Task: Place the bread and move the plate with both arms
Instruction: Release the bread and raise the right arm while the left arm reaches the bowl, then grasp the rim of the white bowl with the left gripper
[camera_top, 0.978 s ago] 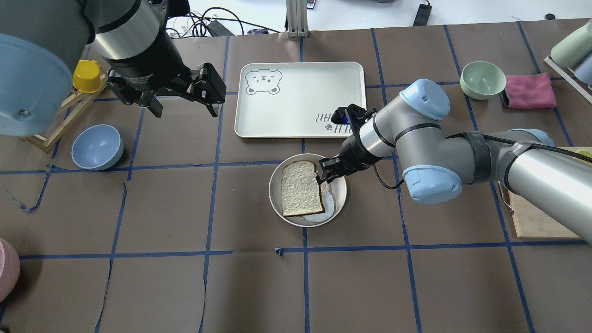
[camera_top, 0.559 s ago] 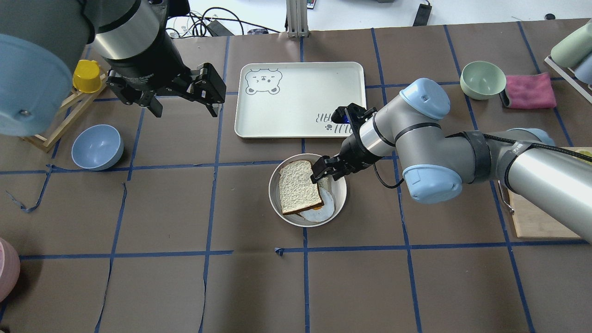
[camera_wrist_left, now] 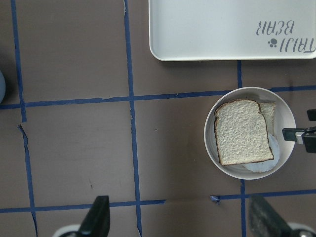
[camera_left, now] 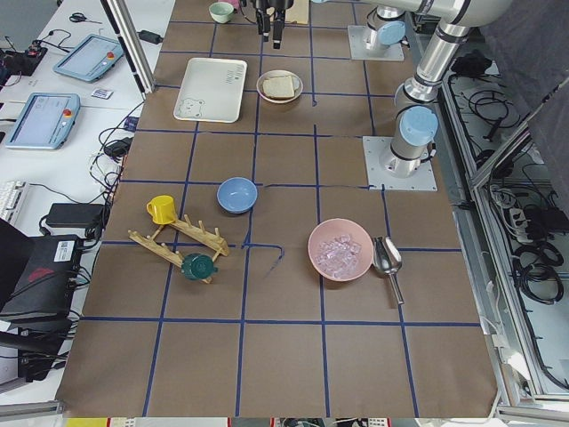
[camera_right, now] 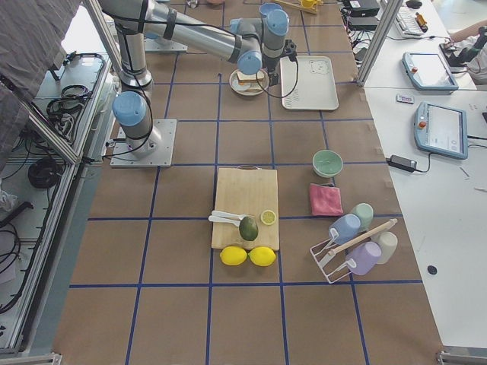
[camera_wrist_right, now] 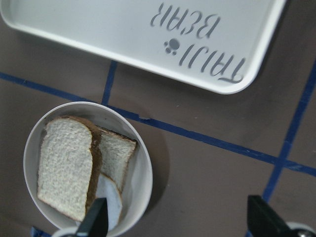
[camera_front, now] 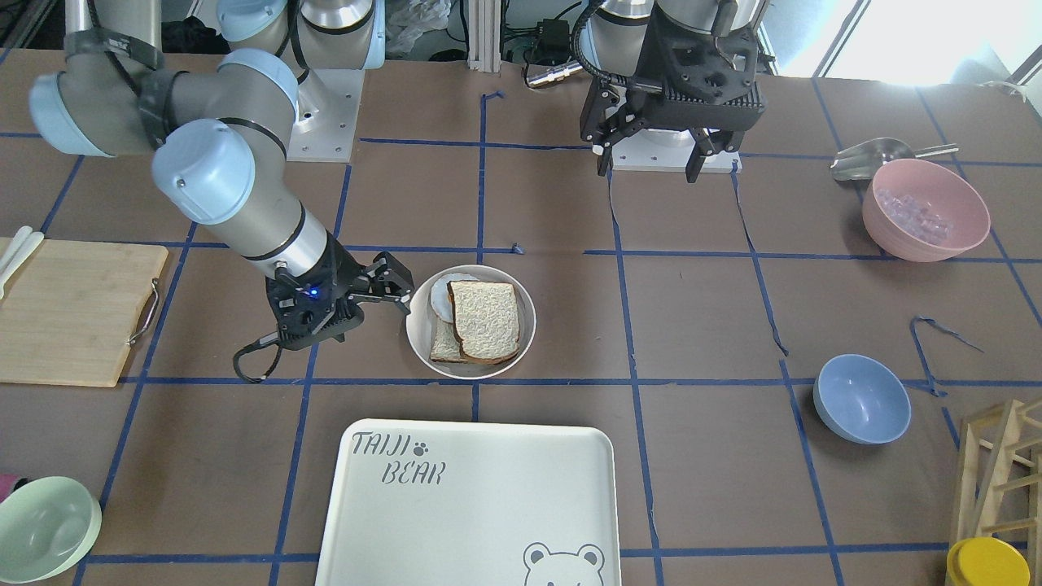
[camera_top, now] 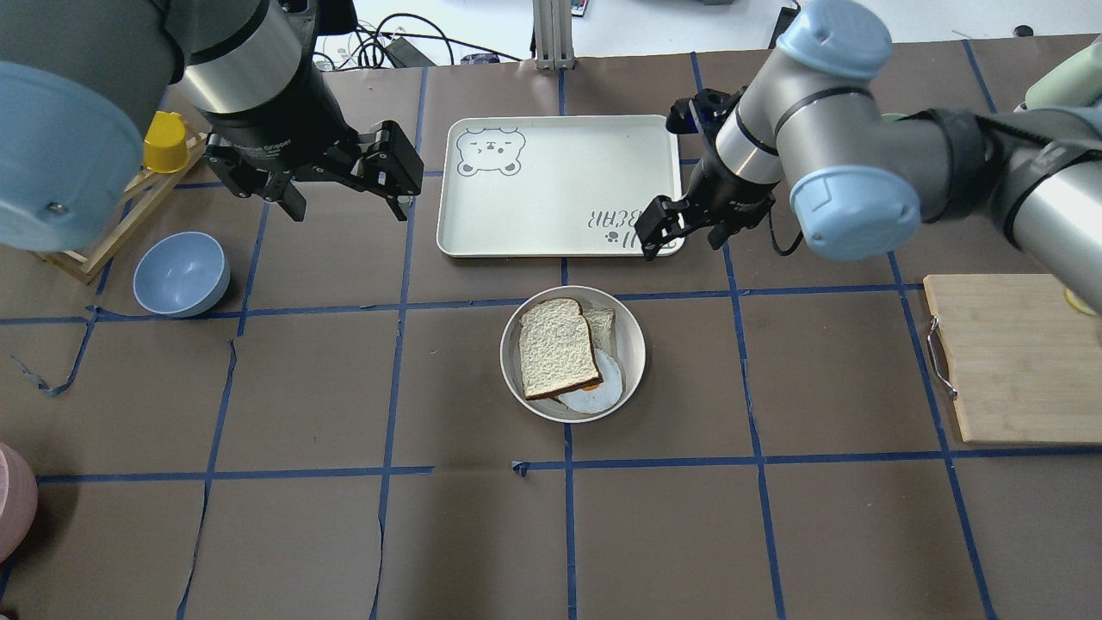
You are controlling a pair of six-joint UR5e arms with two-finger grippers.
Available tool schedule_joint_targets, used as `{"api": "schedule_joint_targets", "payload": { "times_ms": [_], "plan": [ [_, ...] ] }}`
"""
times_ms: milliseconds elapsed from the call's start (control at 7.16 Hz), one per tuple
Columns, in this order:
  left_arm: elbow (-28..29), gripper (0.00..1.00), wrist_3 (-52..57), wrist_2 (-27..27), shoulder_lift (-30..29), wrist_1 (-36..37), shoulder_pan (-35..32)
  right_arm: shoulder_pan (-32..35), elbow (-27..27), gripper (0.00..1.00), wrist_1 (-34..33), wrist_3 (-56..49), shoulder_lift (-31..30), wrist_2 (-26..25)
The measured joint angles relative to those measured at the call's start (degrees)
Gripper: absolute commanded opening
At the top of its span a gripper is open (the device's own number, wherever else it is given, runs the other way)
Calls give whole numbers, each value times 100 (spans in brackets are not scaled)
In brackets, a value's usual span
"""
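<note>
— Bread (camera_top: 558,347) status? I mean the grey-white slice with the dark brown crust.

— I see it lying flat in the round cream-white plate (camera_top: 634,349), near the middle of the table. The plate sits between the robot's edge and the big rectangular cream tray (camera_top: 551,181), which lies toward the far edge. The bread covers part of a fried egg (camera_top: 605,389) and a paler second slice (camera_top: 602,326), so the pile is uneven.

— And the claws?

— My black right gripper (camera_top: 680,234) is spread wide and empty, off the plate toward the right edge. My black left gripper (camera_top: 346,205) hangs high toward the left edge, also wide apart, holding nothing.

— What worries you?

— The plate move, I judge. The rim is low and the bread's crust runs close to it on the left side. A finger closing there may nudge the slice or pinch it against the rim. If my two arms lift unevenly or out of step, the plate tilts and that loose top slice slides over the egg and off. I also think the tray's raised lip could catch the plate if I drag rather than lift.
</note>
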Motion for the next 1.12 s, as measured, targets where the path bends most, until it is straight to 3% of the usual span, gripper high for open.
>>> {"api": "schedule_joint_targets", "payload": {
  "times_ms": [140,419,699,838,1118],
  "plan": [
    [-81,100,-14,-38,-110,23,-5,-69,-681,100,889,-11,-57,-528],
    [-550,100,-225,-63,-415,418,-22,-299,-1660,100,2097,-1,-272,-902],
    [-1518,100,-739,-313,-772,1709,-52,-423,-1849,100,2360,75,-683,-1043],
    [-2024,89,-926,-557,-966,2436,-62,-450,-1853,100,2389,207,-769,-1114],
    [-2626,88,-1073,-791,-1364,3269,-78,-483,-1800,100,2452,599,-803,-1112]
  ]
}}
